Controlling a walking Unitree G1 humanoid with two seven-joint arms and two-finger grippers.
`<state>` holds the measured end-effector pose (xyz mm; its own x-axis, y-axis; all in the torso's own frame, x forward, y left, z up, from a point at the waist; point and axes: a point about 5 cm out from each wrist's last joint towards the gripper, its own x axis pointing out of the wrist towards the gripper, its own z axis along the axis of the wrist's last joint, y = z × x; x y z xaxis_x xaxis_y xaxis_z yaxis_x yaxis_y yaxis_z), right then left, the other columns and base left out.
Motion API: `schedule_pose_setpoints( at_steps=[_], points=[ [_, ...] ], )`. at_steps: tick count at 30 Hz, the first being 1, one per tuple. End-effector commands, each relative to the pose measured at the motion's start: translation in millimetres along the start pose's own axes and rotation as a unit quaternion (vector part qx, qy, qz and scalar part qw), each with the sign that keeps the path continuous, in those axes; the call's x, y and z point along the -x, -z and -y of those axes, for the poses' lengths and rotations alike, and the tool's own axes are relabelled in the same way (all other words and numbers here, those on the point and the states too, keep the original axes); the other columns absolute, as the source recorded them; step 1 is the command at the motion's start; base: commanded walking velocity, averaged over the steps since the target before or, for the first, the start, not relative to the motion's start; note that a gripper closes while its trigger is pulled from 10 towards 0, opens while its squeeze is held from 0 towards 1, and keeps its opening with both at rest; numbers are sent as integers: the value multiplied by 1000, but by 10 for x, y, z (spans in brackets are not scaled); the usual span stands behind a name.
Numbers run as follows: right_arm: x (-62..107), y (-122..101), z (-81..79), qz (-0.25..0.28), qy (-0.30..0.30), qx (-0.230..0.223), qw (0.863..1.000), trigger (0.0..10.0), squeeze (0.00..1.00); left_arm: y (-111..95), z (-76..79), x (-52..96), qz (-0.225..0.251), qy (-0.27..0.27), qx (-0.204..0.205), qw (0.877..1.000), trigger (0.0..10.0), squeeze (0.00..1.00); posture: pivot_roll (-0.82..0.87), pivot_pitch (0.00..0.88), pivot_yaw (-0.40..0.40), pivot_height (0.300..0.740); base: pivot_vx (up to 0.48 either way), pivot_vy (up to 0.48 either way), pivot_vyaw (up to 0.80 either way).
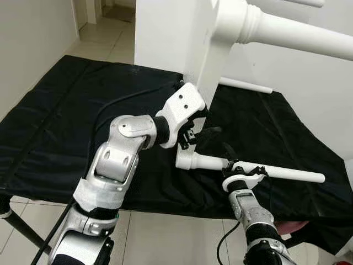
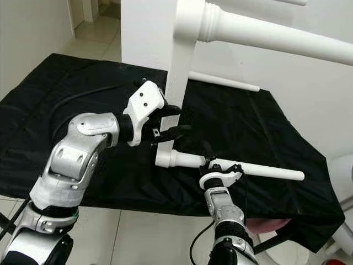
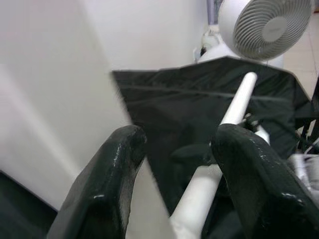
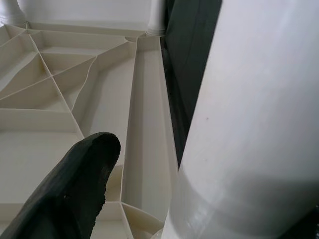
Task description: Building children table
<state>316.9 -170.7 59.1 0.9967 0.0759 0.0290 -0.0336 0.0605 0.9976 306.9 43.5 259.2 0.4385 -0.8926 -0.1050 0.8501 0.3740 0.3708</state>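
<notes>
A white table top (image 1: 171, 38) stands on its edge on a black cloth (image 1: 66, 110). Three white legs (image 1: 298, 36) stick out of it to the right. My left gripper (image 2: 174, 120) is open at the top's near edge, one finger (image 3: 109, 184) against the panel. Another table leg (image 1: 292, 174) lies level just above the cloth, its thick end at the top's lower corner. My right gripper (image 1: 242, 165) is open around that leg near its thick end. In the right wrist view the leg (image 4: 249, 124) runs toward the ribbed underside (image 4: 60, 74).
The black cloth covers a low platform whose front edge (image 1: 165, 207) is near my body, with tiled floor (image 1: 105, 33) beyond it to the left. A white fan (image 3: 269, 25) stands past the platform's right end. A white wall (image 1: 309, 94) rises on the right.
</notes>
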Motion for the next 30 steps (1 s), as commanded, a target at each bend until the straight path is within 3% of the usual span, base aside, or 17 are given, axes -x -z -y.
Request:
schedule_pose_setpoints(
  at_steps=[1,5,15,22,26,30],
  points=[
    [124,24,189,-4,50,-9,999,10000,0,-31,-71,-40,5,-25,-9,1000,10000,0,44,0,-116,740,0,0,0],
    [190,8,181,-3,47,-5,999,10000,0,60,-266,-103,-14,-57,-10,998,10000,0,37,0,-113,740,0,0,0],
    [291,15,106,-9,41,3,999,10000,0,79,-379,-162,-13,-56,-27,998,10000,0,15,6,-106,740,0,0,0],
    [446,10,-140,-16,2,4,1000,10000,0,78,-469,-195,-5,-54,-42,998,10000,0,6,7,-99,740,0,0,0],
    [491,1,-200,-18,-10,5,1000,10000,0,78,-477,-199,-5,-54,-43,998,10000,0,6,7,-99,740,0,0,0],
    [531,-24,-333,-15,-43,33,998,10000,0,79,-487,-205,-4,-54,-45,998,10000,0,7,4,-97,740,0,0,0]
  ],
)
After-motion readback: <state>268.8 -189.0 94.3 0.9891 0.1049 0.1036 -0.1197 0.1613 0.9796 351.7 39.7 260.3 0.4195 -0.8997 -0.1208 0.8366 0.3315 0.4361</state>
